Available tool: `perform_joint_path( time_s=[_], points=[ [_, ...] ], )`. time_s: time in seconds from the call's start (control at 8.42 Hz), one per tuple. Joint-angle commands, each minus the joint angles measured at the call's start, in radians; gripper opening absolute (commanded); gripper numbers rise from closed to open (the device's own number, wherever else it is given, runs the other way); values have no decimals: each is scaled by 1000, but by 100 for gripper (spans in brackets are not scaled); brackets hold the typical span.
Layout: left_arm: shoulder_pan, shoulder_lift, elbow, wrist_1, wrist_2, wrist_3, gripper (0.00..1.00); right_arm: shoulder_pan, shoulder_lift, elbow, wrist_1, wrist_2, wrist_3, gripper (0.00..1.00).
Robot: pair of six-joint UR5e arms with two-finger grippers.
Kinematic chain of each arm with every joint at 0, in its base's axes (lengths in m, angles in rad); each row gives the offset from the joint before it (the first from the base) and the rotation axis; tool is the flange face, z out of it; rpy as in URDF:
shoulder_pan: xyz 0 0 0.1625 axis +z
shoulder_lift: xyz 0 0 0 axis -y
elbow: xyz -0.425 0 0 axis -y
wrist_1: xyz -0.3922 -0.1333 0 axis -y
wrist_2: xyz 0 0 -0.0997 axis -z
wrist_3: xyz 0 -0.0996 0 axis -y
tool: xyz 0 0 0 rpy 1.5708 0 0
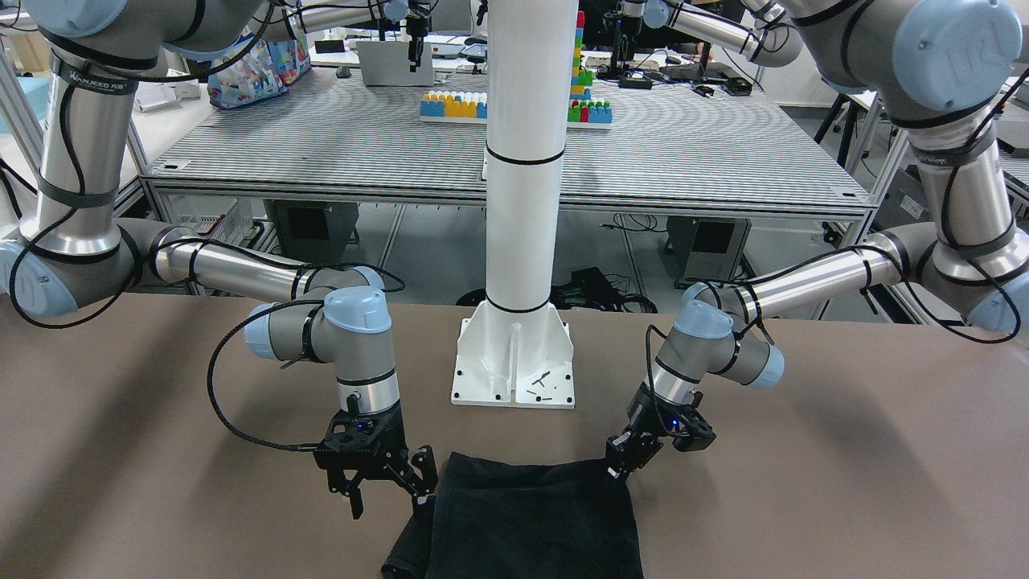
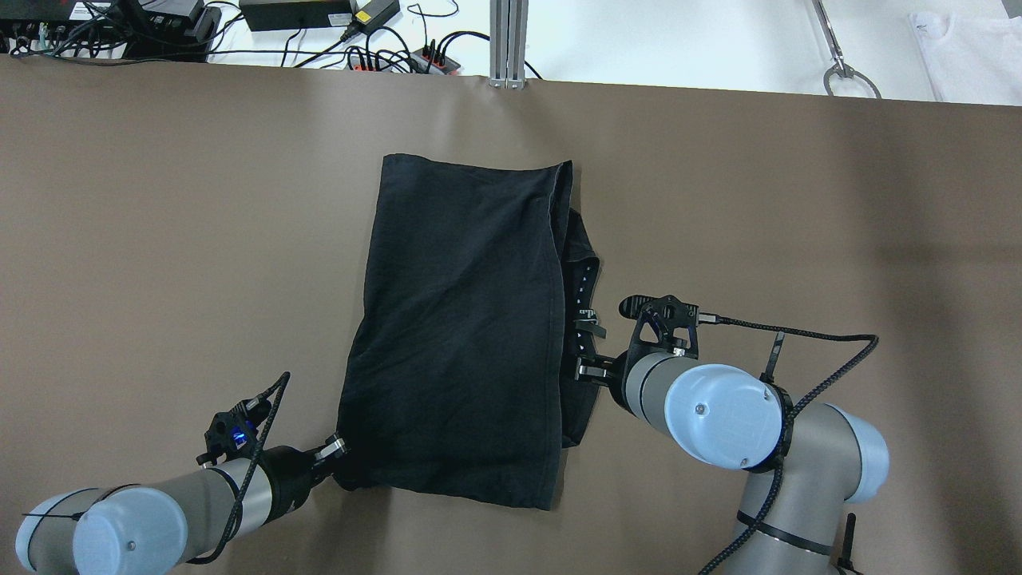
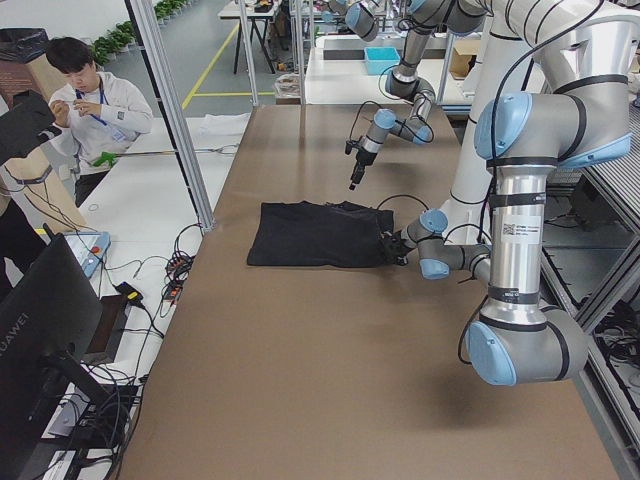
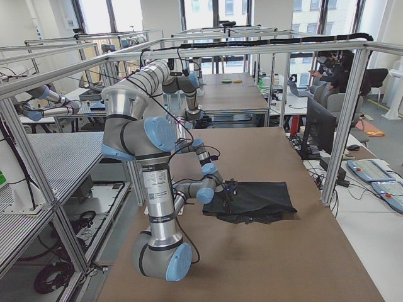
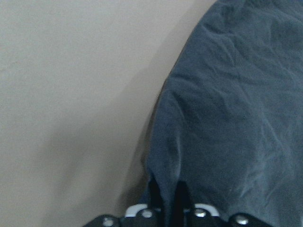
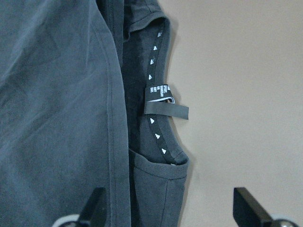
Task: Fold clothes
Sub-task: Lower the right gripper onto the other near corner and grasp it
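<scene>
Front view: left pincer clamped on shirt corner; right pincer apart, beside shirt edge.
Overhead: black shirt folded, middle of desk; left pincer at its near left corner, right pincer at its right edge.
Left wrist: fingers together on shirt.
Right wrist: fingers wide; neck label beyond them.

1. A black fabric garment lies folded lengthwise near the middle of the brown table, a long panel running near to far.
2. Its top layer is lightly creased. Along the right edge a lower layer peeks out, showing the neckline and a black label.
3. The left claw pinches its near-left corner.
</scene>
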Motion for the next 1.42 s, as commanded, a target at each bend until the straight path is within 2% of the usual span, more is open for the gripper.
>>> perform_joint_path(
  time_s=[0.0, 0.24, 0.59, 0.71, 0.95, 1.31],
  points=[
    [4, -3, 2, 3, -3, 1, 0, -25, 2, 0, 0, -10, 80, 94],
    [4, -3, 2, 5, 0, 1, 0, -112, 0, -1, -3, -102, 302, 92],
    [4, -3, 3, 5, 10, 1, 0, -166, 0, -50, -2, -105, 597, 91],
    [4, -3, 3, 5, 11, 1, 0, -178, 3, -63, -3, -119, 638, 91],
    [4, -3, 3, 5, 11, 1, 0, -188, 66, -159, -2, -156, 660, 91],
    [4, -3, 3, 5, 13, 1, 0, -211, 80, -167, -2, -176, 662, 90]
  ],
)
